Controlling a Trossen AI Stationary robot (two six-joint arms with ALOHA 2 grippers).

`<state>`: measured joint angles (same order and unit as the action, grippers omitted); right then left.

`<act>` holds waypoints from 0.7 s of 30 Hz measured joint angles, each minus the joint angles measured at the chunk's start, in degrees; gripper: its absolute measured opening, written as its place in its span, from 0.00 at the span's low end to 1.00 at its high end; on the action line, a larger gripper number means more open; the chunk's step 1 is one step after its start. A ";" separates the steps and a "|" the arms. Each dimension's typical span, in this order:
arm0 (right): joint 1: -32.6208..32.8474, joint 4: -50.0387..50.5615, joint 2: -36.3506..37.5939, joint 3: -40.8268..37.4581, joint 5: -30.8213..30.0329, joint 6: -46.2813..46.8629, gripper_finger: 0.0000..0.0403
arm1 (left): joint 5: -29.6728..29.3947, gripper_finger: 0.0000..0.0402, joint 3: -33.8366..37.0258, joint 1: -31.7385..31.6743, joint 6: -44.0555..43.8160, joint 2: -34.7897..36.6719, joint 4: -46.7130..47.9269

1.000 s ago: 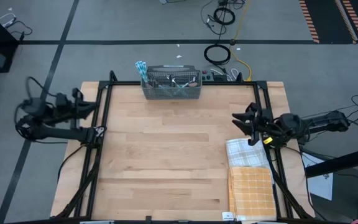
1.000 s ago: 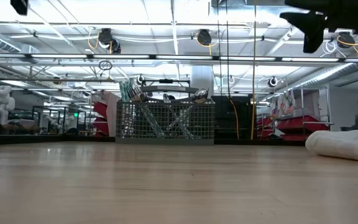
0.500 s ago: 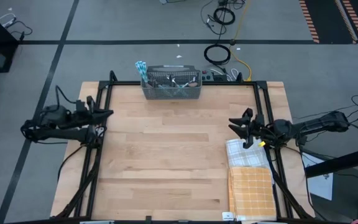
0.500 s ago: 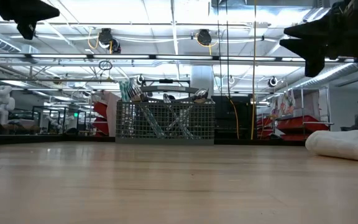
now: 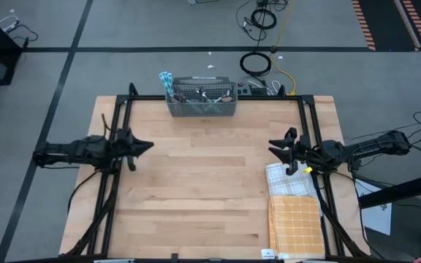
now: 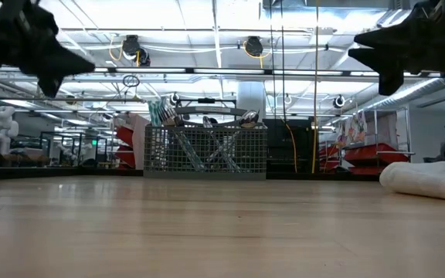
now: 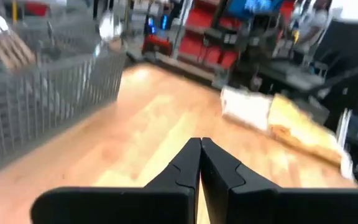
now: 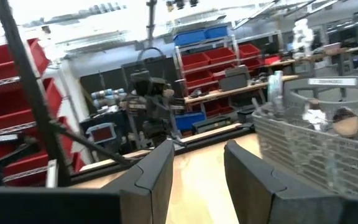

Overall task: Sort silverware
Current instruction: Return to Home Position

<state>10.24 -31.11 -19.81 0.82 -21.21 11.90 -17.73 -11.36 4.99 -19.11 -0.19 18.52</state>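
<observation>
The left gripper (image 5: 142,145) has its jaws pressed together, the two dark fingers (image 7: 185,165) meeting along one line with nothing between them. A second ago it hung outside the table's left rail. Now it has swung in and reaches level over the left edge of the table (image 5: 196,190), pointing across toward the other arm. In the low view it has come into sight at the upper left (image 6: 52,62).

The right gripper (image 5: 278,148) has its jaws parted by a clear gap and holds nothing (image 8: 197,163). It has barely shifted, only a little inward, and hangs over the table's right edge, aimed back at the left one. A white checked cloth (image 5: 287,180) lies just beside and below it, with an orange cloth (image 5: 294,226) touching that one's near end.

Well beyond both grippers, crosswise between them, the basket (image 5: 202,110) stands at the table's far edge, unmoved. All the silverware (image 5: 209,94) is in it, standing on end. The blue handles (image 6: 159,113) cluster at the end toward the left gripper, and shiny spoon bowls (image 6: 247,118) rise nearer the right gripper's end. Exactly which compartments hold them cannot be told.
</observation>
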 joint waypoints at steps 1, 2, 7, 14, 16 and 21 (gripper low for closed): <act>0.00 0.00 0.00 0.00 0.90 -0.13 0.32 | 0.42 0.04 0.75 0.00 -0.01 0.00 0.36; 0.00 -0.01 -0.01 0.00 1.98 -0.15 0.32 | 0.77 0.04 1.47 0.00 0.11 0.00 0.65; 0.00 -0.31 0.00 0.00 3.60 0.17 0.32 | 2.79 0.04 2.72 0.00 3.29 0.15 0.16; 0.00 -0.26 0.00 0.00 6.22 0.31 0.32 | 5.49 0.04 5.94 0.06 3.28 -0.02 -3.21; 0.00 0.34 0.00 0.02 6.67 0.31 0.32 | 4.23 0.04 6.28 0.07 3.37 0.15 -5.03; 0.00 4.17 -0.05 0.02 6.21 -0.77 0.32 | 0.45 0.04 6.41 0.04 -0.38 0.02 -5.63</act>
<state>10.24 -26.95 -19.87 0.84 -15.00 11.13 -17.28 -4.95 5.04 -19.49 -0.16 12.88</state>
